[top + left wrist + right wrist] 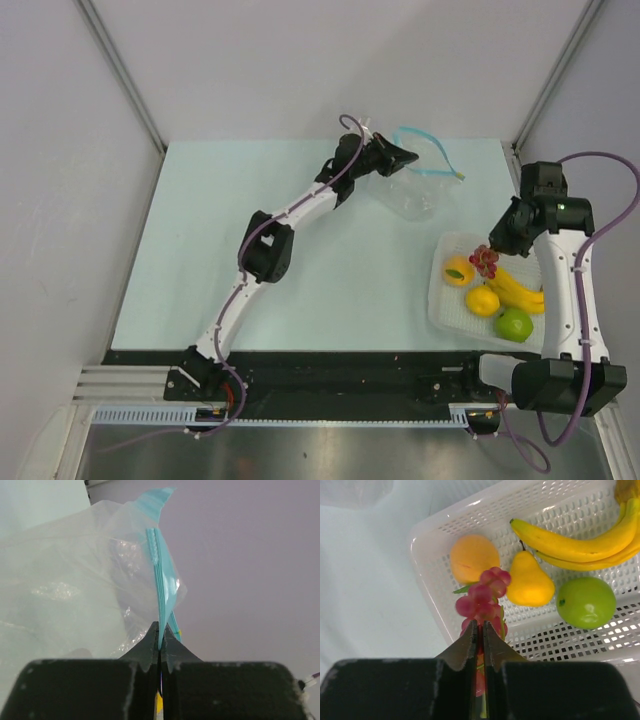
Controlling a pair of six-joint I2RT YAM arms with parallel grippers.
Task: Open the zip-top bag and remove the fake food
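Note:
The clear zip-top bag (412,192) is held up over the table's far right part, its blue-teal zip strip (432,160) looping open. My left gripper (400,157) is shut on the zip strip (161,587), the crinkly bag (65,600) hanging below it. My right gripper (492,250) is shut on the red berry cluster (485,600) and holds it above the white basket's (432,585) far-left part. In the basket lie the orange (473,557), yellow pear (529,582), banana (575,537) and green apple (585,602). From above they show as orange (458,271), lemon-like yellow fruit (482,300), banana (520,290) and apple (514,324).
The white perforated basket (440,300) sits at the table's right side. Grey walls with metal rails enclose the table at the back and sides. A black strip runs along the near edge by the arm bases.

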